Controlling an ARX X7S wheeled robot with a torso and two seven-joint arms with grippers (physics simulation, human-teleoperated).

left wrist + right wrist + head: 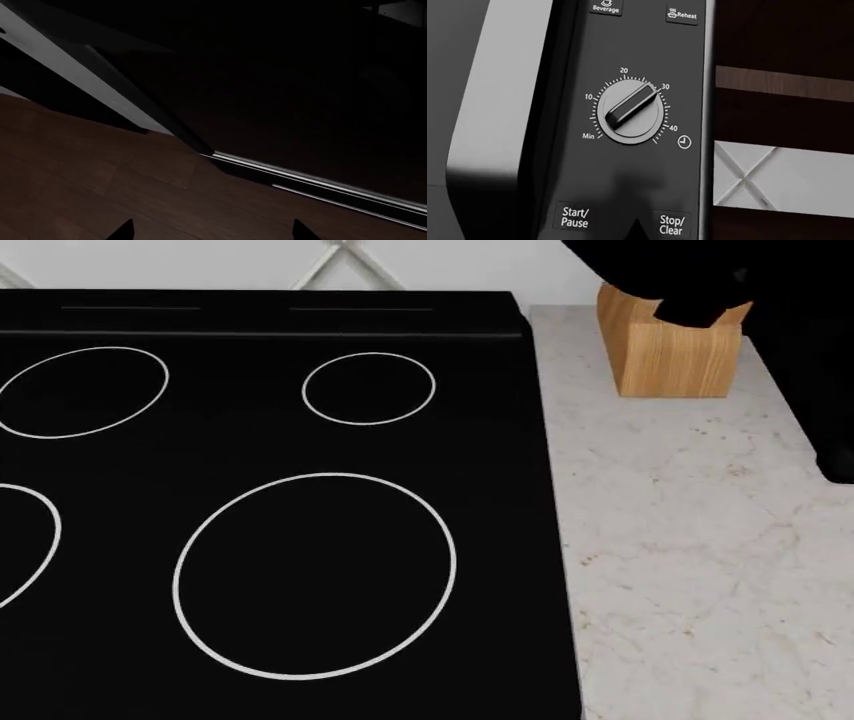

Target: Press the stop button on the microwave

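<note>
Right wrist view: microwave control panel (pixel 634 120) close ahead, with the Stop/Clear button (pixel 671 224) beside Start/Pause (pixel 574 217), below the timer dial (pixel 629 113). A dark tip shows between the buttons; right pincer state cannot be told. Left pincer (pixel 212 231) fingertips apart, holding nothing.

Head view: pale marbled countertop (pixel 694 540) beside a black glass cooktop (pixel 267 510) marked with white burner rings, the two meeting along a straight edge. A light wooden block (pixel 671 358) stands directly on the countertop near its back edge, its upper part hidden by a dark arm. Left wrist view: dark wood-plank floor (pixel 100 175) lies below the gripper tips, meeting dark cabinetry
</note>
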